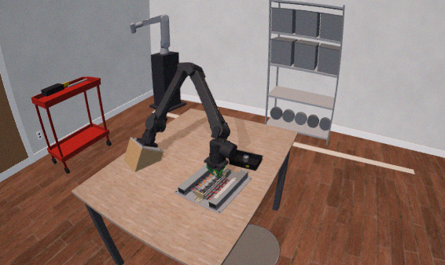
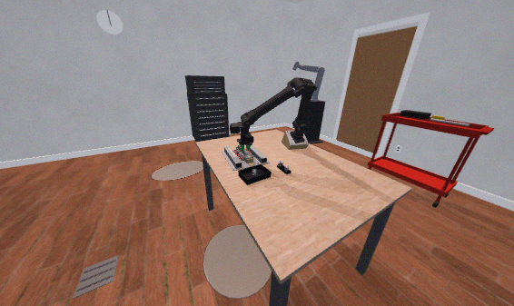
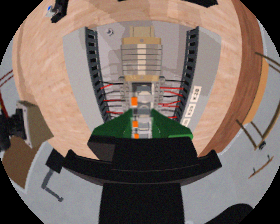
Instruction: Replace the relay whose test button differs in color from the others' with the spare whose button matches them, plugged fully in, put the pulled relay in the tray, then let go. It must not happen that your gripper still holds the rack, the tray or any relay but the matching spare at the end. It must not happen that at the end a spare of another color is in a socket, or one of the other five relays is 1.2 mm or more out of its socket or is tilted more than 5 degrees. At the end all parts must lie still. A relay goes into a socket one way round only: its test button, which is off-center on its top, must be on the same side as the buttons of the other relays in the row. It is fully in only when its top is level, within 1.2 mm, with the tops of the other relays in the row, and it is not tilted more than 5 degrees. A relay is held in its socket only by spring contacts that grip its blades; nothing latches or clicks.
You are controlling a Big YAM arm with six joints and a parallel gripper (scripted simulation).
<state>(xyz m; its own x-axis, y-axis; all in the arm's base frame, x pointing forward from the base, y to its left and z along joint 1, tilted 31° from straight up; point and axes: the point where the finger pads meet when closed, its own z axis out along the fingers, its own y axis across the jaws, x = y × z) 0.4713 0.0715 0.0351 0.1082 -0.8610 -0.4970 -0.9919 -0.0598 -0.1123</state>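
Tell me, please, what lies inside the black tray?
Inside the black rectangular tray lies one small pale relay; the wrist view shows a blue-topped piece in the separate small black holder beside the tray. The arm's wrist covers the tray's near corner in the top view.

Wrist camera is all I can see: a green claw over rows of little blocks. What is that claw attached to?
Observer: The claw hangs from a black jointed arm that arches up from a tan wedge block on a wooden table.
Operator: What else is in the room?
Observer: A metal shelf rack with grey boxes stands by the back wall.
Operator: Any other robot?
Observer: Yes, a grey arm on a black pedestal behind the table.
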